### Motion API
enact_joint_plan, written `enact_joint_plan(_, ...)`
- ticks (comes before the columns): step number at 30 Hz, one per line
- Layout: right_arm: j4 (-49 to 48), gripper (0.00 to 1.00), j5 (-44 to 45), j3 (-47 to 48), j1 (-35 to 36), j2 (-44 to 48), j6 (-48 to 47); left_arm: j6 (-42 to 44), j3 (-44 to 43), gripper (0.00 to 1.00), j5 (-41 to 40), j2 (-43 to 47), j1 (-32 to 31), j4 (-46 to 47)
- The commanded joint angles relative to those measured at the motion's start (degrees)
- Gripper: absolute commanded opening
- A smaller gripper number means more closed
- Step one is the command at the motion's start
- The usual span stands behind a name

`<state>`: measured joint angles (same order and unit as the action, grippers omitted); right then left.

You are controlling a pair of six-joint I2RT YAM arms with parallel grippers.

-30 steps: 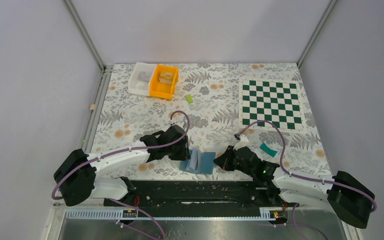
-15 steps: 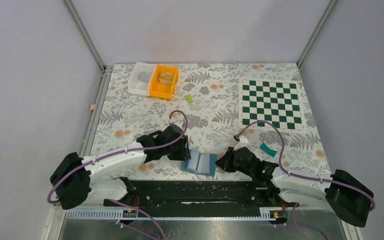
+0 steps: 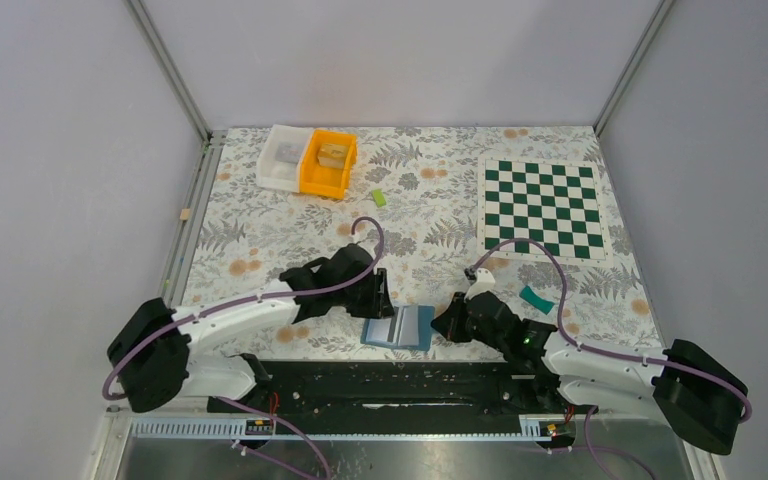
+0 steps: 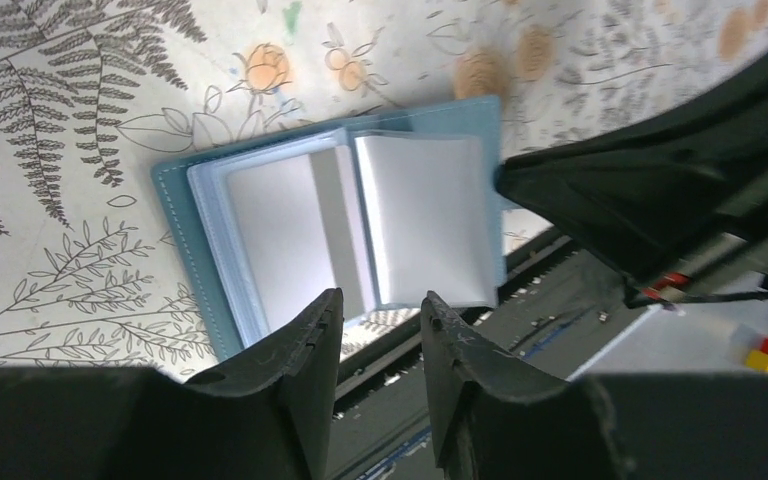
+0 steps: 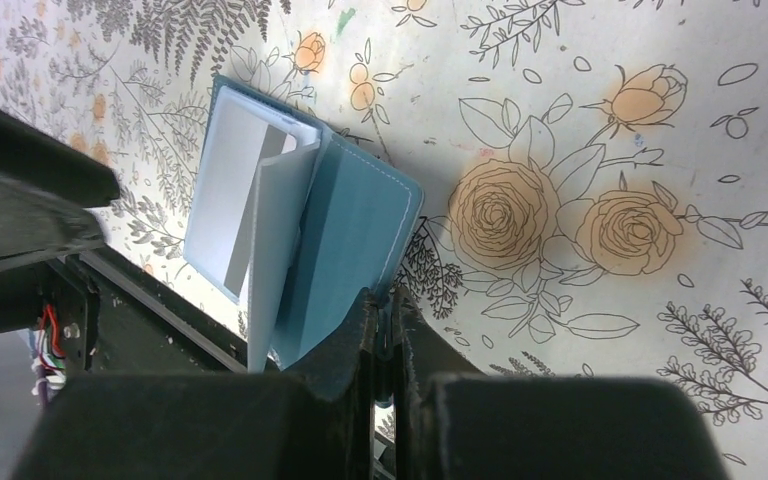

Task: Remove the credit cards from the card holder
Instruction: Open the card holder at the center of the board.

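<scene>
Currently right pincer clamps card holder cover edge; left pincer released, hovering above.

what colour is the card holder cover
Teal-blue card holder; shows best in the right wrist view.

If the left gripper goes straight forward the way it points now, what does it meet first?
Probably the open card holder, which lies just ahead of the left gripper; depth is unclear.

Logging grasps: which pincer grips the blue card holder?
The right pincer, shut on the cover edge of the card holder; the left pincer hangs open over its pages.
</scene>
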<state>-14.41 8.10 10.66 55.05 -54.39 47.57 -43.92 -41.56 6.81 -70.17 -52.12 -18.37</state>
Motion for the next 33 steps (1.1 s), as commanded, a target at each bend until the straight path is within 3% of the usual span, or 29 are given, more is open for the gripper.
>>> enact_joint_plan(1,4.04,0.13,1.8,4.42,-0.79,0.07,-3.23,0.88,-0.98,0.34,0.0,-4.93,0.12,3.18)
enact_joint_plan(6,13.2,0.34,0.36,9.95,-0.84,5.34,-2.81,0.26,0.87,0.34,6.71,-6.61,0.13,10.05)
enact_joint_plan(9,18.03,0.38,-0.22,12.67,-0.82,8.7,-2.01,-0.48,1.73,0.34,9.5,-6.67,0.14,13.64)
enact_joint_plan(16,17.86,0.37,-5.98,16.97,-0.82,9.34,0.88,-1.85,2.51,0.34,12.17,-10.56,0.13,18.09)
enact_joint_plan(20,10.21,0.29,-12.35,16.43,-0.82,5.09,4.88,-2.92,3.3,0.33,10.77,-9.21,0.57,18.55)
enact_joint_plan(23,2.39,0.25,-16.05,15.28,-0.41,1.6,8.95,-2.73,3.2,0.33,6.09,-5.78,2.65,12.51)
enact_joint_plan(29,-0.98,0.24,-13.17,17.59,4.16,-7.22,11.76,-2.32,6.61,0.33,3.98,0.33,8.74,8.38)
enact_joint_plan(33,1.94,0.24,-8.65,20.74,6.82,-13.23,12.58,-2.93,8.7,0.32,4.86,0.81,10.56,8.5)
